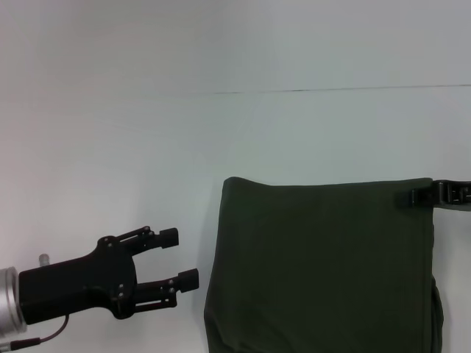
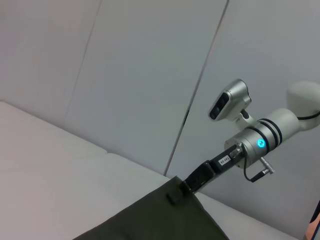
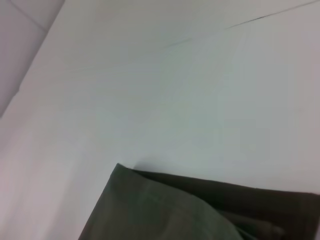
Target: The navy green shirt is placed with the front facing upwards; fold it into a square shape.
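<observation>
Head view shows the navy green shirt (image 1: pixel 320 265) folded flat, plain side up, on the right of the white table (image 1: pixel 147 132), the right gripper (image 1: pixel 440 194) pinching its far right corner to place that fold, and the left gripper (image 1: pixel 179 259) waiting left with fingers apart.

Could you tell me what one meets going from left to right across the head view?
Left gripper, open and off the cloth, then a strip of bare white table, then the navy green shirt, folded with its plain side up, then the right gripper at the shirt's far right corner.
</observation>
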Tool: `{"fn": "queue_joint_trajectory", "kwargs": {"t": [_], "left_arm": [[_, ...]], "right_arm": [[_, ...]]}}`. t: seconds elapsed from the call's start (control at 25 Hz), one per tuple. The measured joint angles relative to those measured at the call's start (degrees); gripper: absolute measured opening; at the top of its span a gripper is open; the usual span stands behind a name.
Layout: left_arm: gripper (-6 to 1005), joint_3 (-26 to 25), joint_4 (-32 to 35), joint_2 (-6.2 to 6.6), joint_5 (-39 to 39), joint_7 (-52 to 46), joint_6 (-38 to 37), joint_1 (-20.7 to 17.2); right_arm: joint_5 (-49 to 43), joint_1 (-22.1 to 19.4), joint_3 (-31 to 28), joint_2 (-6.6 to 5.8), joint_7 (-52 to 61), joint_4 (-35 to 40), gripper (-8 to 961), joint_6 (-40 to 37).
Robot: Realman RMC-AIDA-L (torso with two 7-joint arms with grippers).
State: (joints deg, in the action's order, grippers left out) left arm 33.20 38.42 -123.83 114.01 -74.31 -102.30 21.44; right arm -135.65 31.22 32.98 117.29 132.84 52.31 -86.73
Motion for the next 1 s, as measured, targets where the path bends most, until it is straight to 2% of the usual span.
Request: {"fn": "queue_joint_trajectory", "kwargs": {"t": [0.16,0.2,0.36,0.6,0.8,0.92,1.0], "left_arm": [[848,0.0,-0.1,0.0,-0.2,-1.9,0.0,0.1],[848,0.0,-0.1,0.0,-0.2,-2.8,0.0,0.3],[848,1.2,-0.1,0.23,0.1,-11.6,0.0,2.1],[848,5.9,0.0,1.77,2.1,-25.4,1.1,6.8],[848,10.4,0.3,2.86,8.1,-36.5,6.8,11.9],[848,12.3,0.1,3.1,12.6,-43.2,12.8,14.7],[848,12.9,-0.3,3.14,15.2,-47.9,15.8,16.6]], "right_arm": [[1.5,0.0,-1.4,-0.69,-1.0,-1.9,168,-0.5],[4.3,-0.8,-2.2,-0.72,-2.5,-1.9,189,-1.2],[10.9,-2.9,-4.8,-1.0,-7.2,-1.9,274,-3.9],[19.3,-6.3,-7.7,-2.26,-16.7,-3.2,401,-10.1],[19.2,-7.9,-7.8,-2.12,-24.7,-3.8,610,-14.7],[19.2,-8.6,-7.8,-1.88,-28.2,-5.4,848,-15.3],[19.2,-8.8,-7.6,-1.96,-29.9,-6.7,876,-15.6]]}}
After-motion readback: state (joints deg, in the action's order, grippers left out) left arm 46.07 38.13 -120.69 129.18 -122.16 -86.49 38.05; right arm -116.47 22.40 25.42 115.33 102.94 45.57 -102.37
